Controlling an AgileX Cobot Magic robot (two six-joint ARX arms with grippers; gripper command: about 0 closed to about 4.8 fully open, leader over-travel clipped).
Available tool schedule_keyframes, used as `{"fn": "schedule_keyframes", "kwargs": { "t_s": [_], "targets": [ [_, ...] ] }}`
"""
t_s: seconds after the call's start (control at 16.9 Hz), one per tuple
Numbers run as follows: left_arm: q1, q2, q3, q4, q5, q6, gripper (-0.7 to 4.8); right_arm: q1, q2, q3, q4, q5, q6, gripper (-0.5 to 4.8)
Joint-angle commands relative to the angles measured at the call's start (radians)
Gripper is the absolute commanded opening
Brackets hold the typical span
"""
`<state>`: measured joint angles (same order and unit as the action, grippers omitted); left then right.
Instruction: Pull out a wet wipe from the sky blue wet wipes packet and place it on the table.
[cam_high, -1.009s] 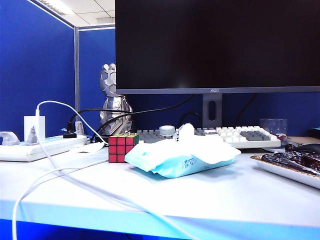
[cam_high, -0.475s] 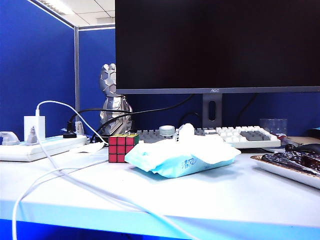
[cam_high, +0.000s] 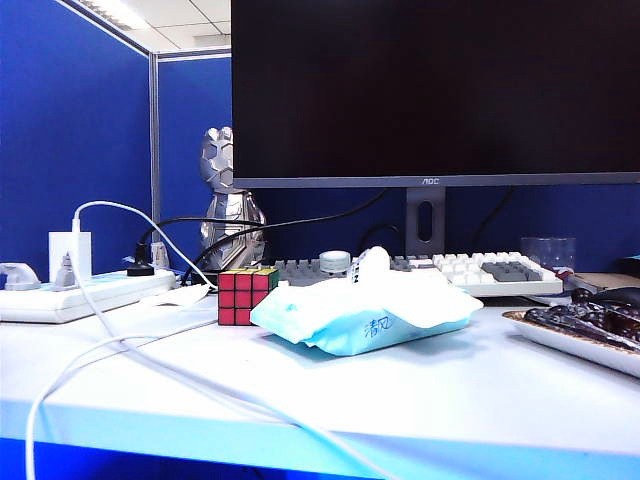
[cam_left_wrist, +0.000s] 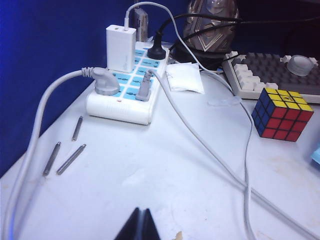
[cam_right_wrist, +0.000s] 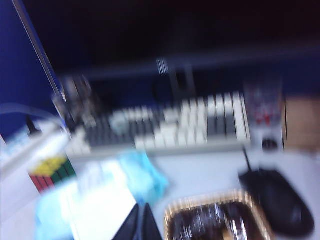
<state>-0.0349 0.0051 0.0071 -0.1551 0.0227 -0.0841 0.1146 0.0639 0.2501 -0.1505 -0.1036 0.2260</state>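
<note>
Nothing on the desk (cam_high: 450, 400) has shifted: the packet (cam_high: 365, 318) lies open beside the cube (cam_high: 243, 295), both grippers, left (cam_left_wrist: 139, 225) and right (cam_right_wrist: 140, 222), pinched shut, empty, short of it.

Wet wipes packet (cam_high: 362, 318) lay mid-table (cam_high: 420, 400), Rubik's cube (cam_high: 246, 295) just left of it, keyboard (cam_high: 480, 272) behind under monitor (cam_high: 435, 90), power strip (cam_high: 85, 292) far left, tray (cam_high: 580, 335) at right.

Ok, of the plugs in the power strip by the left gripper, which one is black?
The round black plug at the power strip's far end, beside the white charger block. The two plugs nearer the shut left gripper are grey.
</note>
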Motion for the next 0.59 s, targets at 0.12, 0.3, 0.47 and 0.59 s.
{"fn": "schedule_keyframes", "kwargs": {
  "t_s": [0.12,0.3,0.47,0.59],
  "targets": [
    [0.001,-0.003,-0.002,-0.005,0.000,-0.002,-0.01,0.000,0.305,0.198,-0.053,-0.103,0.010,-0.01],
    [0.001,-0.003,-0.002,-0.005,0.000,-0.002,-0.01,0.000,0.718,0.400,-0.056,-0.314,0.019,-0.01],
    [0.001,-0.003,-0.002,-0.005,0.000,-0.002,-0.01,0.001,1.048,0.524,-0.024,-0.504,0.027,-0.01],
    [0.001,-0.003,-0.002,-0.005,0.000,-0.002,-0.01,0.009,1.221,0.596,-0.032,-0.562,-0.034,-0.01]
  ]
}}
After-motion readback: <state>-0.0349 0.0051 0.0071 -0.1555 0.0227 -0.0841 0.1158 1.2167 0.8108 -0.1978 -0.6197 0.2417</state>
